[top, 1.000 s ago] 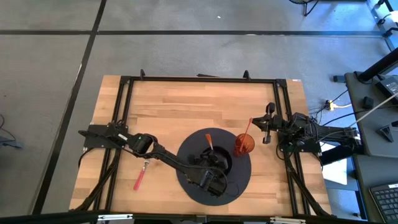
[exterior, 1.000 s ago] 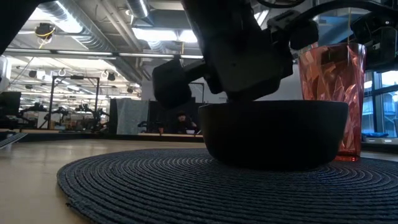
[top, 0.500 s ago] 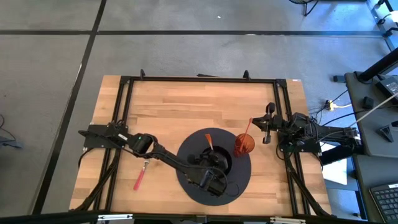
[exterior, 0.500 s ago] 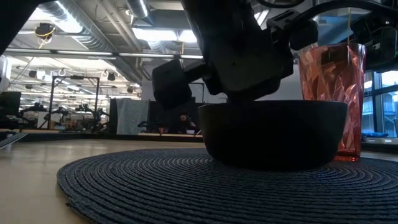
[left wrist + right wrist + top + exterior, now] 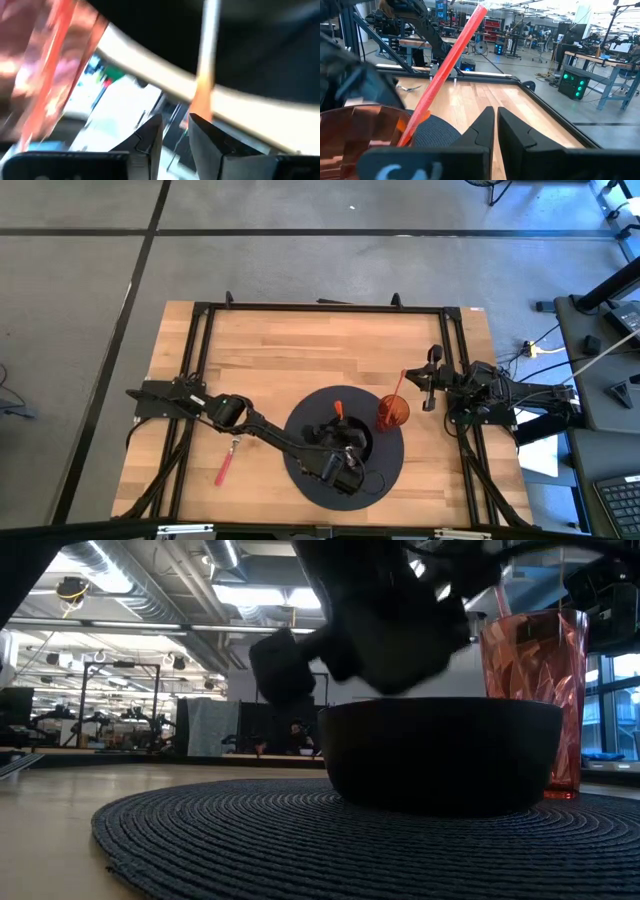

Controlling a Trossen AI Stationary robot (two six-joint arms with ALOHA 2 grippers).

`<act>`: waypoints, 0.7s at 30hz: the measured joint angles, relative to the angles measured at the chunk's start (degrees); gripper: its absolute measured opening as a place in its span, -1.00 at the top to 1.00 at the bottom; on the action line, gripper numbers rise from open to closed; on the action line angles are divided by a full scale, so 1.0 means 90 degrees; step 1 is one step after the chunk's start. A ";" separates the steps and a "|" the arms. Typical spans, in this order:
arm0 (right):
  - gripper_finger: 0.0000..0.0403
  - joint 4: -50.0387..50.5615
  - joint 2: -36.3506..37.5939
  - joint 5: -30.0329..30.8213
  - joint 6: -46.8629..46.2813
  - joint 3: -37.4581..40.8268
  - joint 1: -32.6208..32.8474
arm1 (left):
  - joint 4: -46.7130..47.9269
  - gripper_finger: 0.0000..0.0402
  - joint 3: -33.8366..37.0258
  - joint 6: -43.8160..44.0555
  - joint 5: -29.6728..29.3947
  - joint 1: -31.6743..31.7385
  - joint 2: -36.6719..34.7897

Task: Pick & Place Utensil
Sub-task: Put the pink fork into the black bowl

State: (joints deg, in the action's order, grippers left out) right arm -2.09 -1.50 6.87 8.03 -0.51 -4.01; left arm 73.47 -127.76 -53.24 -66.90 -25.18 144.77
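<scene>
Wooden tabletop held a round mat (image 5: 300, 470). Left of it lay a red utensil (image 5: 224, 469). At its centre the left gripper (image 5: 345, 463), partly open, hung over the bowl (image 5: 440, 753) holding an orange utensil (image 5: 338, 410); best lowered slowly. Right gripper (image 5: 432, 383), clenched empty, waited beyond the cup (image 5: 392, 412).

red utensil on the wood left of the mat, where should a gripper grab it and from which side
Grip the red utensil mid-handle, coming straight down from above, fingers across its width. It lies flat on the table, slanted, apart from the mat, so both long sides look free.
</scene>
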 joint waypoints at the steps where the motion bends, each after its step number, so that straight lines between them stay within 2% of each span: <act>1: 0.88 0.0000 0.0000 0.0000 0.0002 0.0000 0.0000 | 0.0145 0.56 0.0000 0.0108 -0.0181 -0.0034 -0.0069; 5: 0.88 0.0002 0.0000 -0.0002 0.0015 0.0000 0.0002 | 0.0730 0.60 -0.0005 0.1030 -0.0285 -0.0209 -0.0539; 8: 0.88 0.0002 0.0000 -0.0005 0.0007 0.0000 0.0000 | 0.1459 0.66 -0.0005 0.2802 0.0051 -0.0302 -0.1030; 10: 0.88 0.0002 0.0000 -0.0034 0.0001 0.0000 0.0000 | 0.1896 0.69 -0.0005 0.4301 0.0911 -0.0275 -0.1501; 13: 0.88 0.0012 0.0000 -0.0055 -0.0004 0.0000 0.0002 | 0.1707 0.76 0.0237 0.6018 0.2600 -0.0057 -0.2360; 15: 0.88 0.0008 0.0000 -0.0052 -0.0005 0.0000 0.0000 | 0.1650 0.82 0.0627 0.6822 0.3489 0.0097 -0.2954; 16: 0.88 0.0012 0.0000 -0.0068 -0.0005 0.0000 0.0001 | 0.1631 0.86 0.0914 0.7198 0.3707 0.0153 -0.3233; 18: 0.88 0.0012 -0.0005 -0.0068 -0.0010 0.0000 0.0000 | 0.1578 0.93 0.1636 0.7796 0.3769 0.0204 -0.3772; 21: 0.88 0.0021 -0.0015 -0.0075 -0.0007 0.0000 0.0001 | 0.0823 0.98 0.3128 0.8300 0.3383 0.0230 -0.4712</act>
State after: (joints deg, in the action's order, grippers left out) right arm -1.90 -1.63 6.20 7.97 -0.51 -4.00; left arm 80.88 -99.62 21.46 -36.46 -23.10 102.36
